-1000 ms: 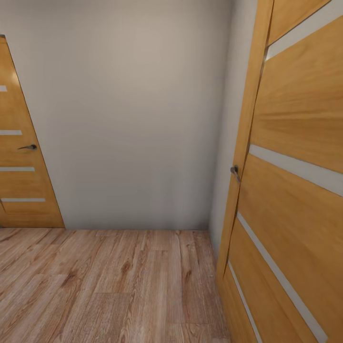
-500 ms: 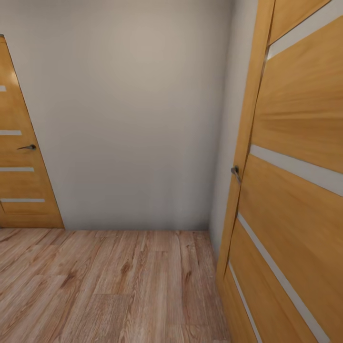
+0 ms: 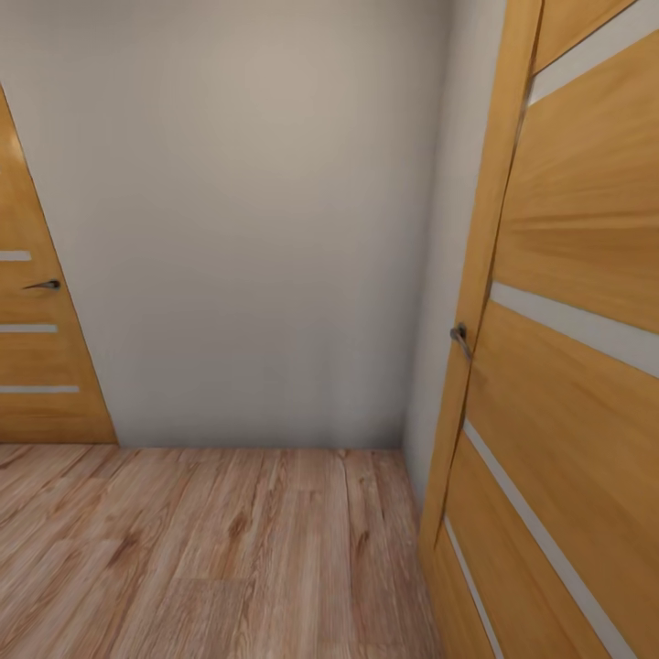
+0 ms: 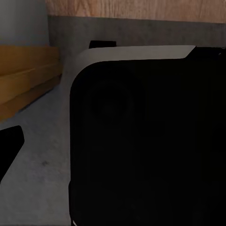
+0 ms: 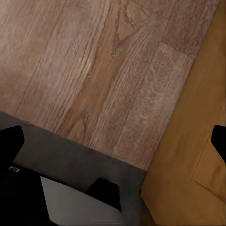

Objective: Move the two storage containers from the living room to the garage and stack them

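While I am standing in a narrow hallway, wood-plank flooring (image 3: 229, 549) is stretching ahead to a grey wall (image 3: 247, 229), striped orange doors (image 3: 567, 366) flanking it. I cannot tell how my left claw stands; the right one is open.

We can read no text, label, number or sign on anything in these views.

soft, even light on the grey wall (image 3: 247, 229), no hard shadows; the striped door (image 3: 567, 366) looks stretched and blurry. left wrist view is dim, mostly black.
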`<state>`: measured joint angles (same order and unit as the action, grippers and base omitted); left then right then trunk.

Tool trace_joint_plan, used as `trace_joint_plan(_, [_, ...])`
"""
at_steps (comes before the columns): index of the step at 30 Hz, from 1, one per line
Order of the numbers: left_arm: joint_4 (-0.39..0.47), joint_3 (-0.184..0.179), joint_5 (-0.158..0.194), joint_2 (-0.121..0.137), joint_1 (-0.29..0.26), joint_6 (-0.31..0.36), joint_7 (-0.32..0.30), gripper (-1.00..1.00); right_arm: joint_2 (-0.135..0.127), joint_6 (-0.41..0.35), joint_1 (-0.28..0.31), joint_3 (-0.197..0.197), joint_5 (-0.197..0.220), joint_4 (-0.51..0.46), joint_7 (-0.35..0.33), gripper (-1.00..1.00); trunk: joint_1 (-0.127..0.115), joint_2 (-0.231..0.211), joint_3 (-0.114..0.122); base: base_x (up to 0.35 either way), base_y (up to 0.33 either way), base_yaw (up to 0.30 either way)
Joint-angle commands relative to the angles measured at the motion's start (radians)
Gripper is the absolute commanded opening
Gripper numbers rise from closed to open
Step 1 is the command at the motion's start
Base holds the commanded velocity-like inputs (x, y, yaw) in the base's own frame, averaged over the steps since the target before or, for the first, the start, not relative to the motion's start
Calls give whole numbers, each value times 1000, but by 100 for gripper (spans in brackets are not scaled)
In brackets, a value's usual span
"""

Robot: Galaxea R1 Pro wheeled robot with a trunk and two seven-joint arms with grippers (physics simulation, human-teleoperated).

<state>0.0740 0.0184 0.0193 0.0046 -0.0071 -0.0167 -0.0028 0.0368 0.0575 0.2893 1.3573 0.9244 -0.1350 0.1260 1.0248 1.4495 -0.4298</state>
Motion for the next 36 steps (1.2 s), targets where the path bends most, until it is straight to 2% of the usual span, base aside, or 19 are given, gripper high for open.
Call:
trace_joint_plan(1, [0,2,2,0,-1,-2,0,100,0,3,1,9,9,4,4,100,0,1,-1,202,0,0])
trace_joint_plan(32, [-1,12,2,0,-1,-2,0,100,5,-3,1,11,4,14,6,100,0,1,-1,314,0,41])
trace_joint_plan(36, [0,12,2,0,-1,-2,0,100,5,3,1,11,5,14,12,100,0,1,-2,320,0,189])
